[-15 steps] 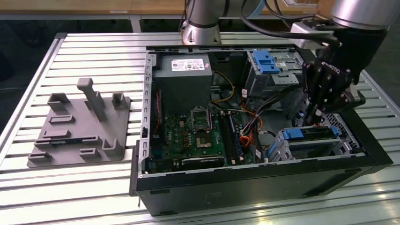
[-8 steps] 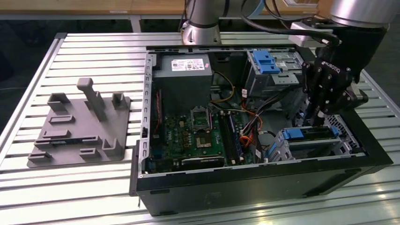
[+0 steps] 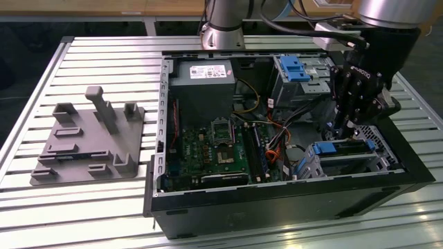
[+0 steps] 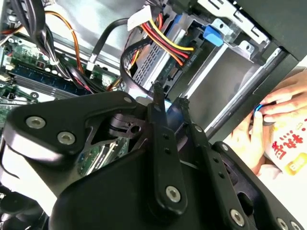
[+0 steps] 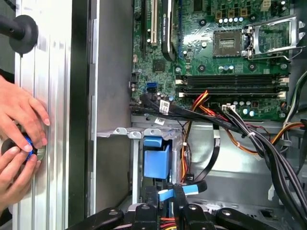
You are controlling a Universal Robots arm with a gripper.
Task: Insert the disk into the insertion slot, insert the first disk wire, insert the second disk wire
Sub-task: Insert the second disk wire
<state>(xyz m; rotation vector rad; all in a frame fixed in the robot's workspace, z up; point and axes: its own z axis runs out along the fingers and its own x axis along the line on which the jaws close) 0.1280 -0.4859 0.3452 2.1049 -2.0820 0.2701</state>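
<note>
The disk (image 3: 344,149), grey with a blue carrier, lies inside the insertion slot (image 3: 379,141), a small perforated metal cage in the computer case's corner at the exterior view's lower right. Its blue carrier end (image 5: 156,162) faces the first wrist view. My gripper (image 3: 348,126) reaches down just behind the cage. The fingers (image 5: 150,201) stand close together on the light blue end (image 5: 166,193) of a black disk wire (image 5: 211,158). The same fingertips (image 4: 156,98) pinch it in the second wrist view. A red, yellow and black wire bundle (image 4: 165,40) runs to the cage's end.
A taller metal bay with a blue latch (image 3: 293,68) stands behind the cage. The motherboard (image 3: 215,150) and loose cables (image 5: 268,148) fill the case's middle. A grey fixture plate (image 3: 86,142) lies on the slatted table. A person's hands (image 5: 19,143) hold a small object outside the case wall.
</note>
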